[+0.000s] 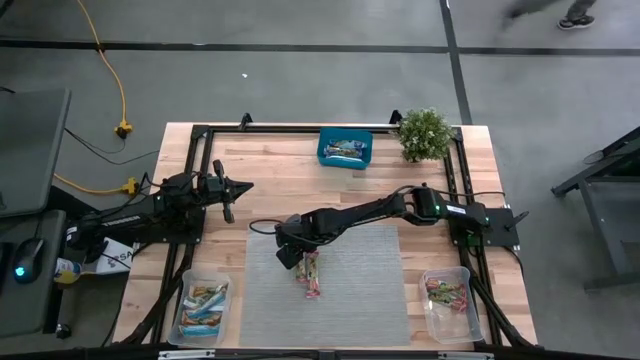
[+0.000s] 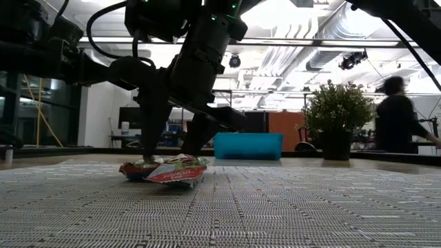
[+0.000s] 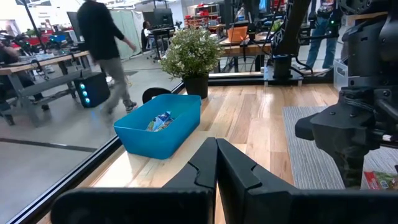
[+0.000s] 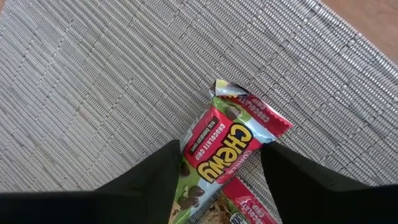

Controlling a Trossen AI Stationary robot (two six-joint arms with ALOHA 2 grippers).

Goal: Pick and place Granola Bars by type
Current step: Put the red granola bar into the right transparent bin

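Note:
Two red-and-green Granola Bars (image 1: 311,273) lie overlapping on the grey mat, also seen in the low view (image 2: 165,171). My right gripper (image 1: 291,248) reaches in from the right and points down over them, open. In the right wrist view its fingers stand on either side of the upper bar (image 4: 227,146), and a second red bar (image 4: 245,202) peeks out beneath it. My left gripper (image 1: 229,192) waits shut above the bare wood at the table's left, its closed fingers (image 3: 216,149) pointing toward the teal box. My right gripper (image 4: 221,149) comes at the upper bar from above, one finger (image 4: 155,186) at each long side of the wrapper, which lies flat on the mat. Whether the fingers touch the wrapper, I cannot tell.
A clear tub (image 1: 203,306) at the near left holds light blue bars; another tub (image 1: 447,299) at the near right holds red ones. The teal box (image 1: 344,149) with more bars and a potted plant (image 1: 424,133) stand at the far edge. A person walks beyond the table.

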